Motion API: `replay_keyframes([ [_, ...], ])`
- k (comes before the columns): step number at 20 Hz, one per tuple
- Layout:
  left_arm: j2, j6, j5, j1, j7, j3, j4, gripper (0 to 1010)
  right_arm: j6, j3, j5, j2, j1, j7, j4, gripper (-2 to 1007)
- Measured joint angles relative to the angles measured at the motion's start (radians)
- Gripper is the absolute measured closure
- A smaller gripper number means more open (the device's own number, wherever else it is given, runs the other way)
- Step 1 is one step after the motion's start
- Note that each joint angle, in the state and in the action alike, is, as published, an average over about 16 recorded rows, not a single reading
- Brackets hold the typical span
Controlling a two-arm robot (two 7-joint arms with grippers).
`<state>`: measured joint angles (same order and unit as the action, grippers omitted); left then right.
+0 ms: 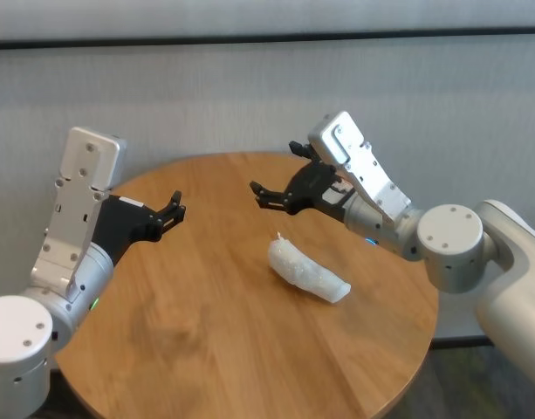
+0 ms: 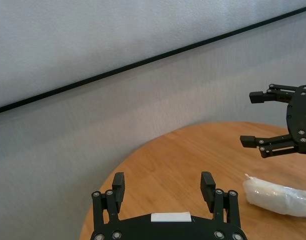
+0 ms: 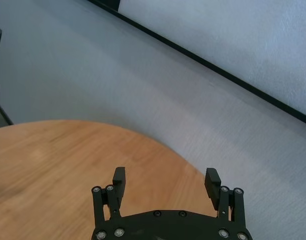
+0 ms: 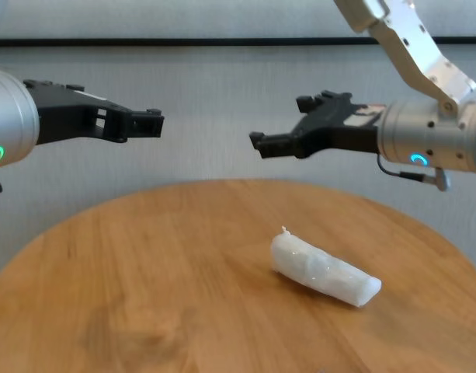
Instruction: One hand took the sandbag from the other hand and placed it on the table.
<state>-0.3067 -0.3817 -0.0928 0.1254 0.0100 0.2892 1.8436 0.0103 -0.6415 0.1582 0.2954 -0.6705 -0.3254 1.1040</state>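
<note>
The white sandbag [image 1: 306, 271] lies on the round wooden table [image 1: 206, 340], right of centre, with its twisted tip pointing to the far side. It also shows in the chest view [image 4: 323, 270] and the left wrist view [image 2: 280, 197]. My right gripper [image 1: 274, 168], with the blue light, is open and empty, above and just behind the bag's tip [image 4: 276, 120]. My left gripper [image 1: 177, 208], with the green light, is open and empty, above the table's left part [image 4: 152, 123]. The two grippers face each other with a gap between them. Nothing touches the bag.
A grey wall with a dark horizontal strip [image 1: 250, 37] stands behind the table. The left wrist view shows the right gripper [image 2: 248, 119] across the table [image 2: 182, 150]. The right wrist view shows its own open fingers [image 3: 120, 176] over bare wood [image 3: 53, 160].
</note>
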Motion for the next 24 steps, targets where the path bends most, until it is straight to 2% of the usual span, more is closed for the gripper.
replay_keyframes([
  [6, 0.0, 0.0, 0.0, 0.0, 0.0, 0.0, 0.0, 10, -0.006, 0.003, -0.021, -0.033, -0.014, 0.006, -0.007, 4],
  [11, 0.0, 0.0, 0.0, 0.0, 0.0, 0.0, 0.0, 10, -0.004, 0.007, -0.035, -0.052, -0.019, 0.007, -0.011, 4],
  [24, 0.0, 0.0, 0.0, 0.0, 0.0, 0.0, 0.0, 10, 0.005, 0.032, -0.056, -0.068, -0.007, -0.006, -0.007, 4],
])
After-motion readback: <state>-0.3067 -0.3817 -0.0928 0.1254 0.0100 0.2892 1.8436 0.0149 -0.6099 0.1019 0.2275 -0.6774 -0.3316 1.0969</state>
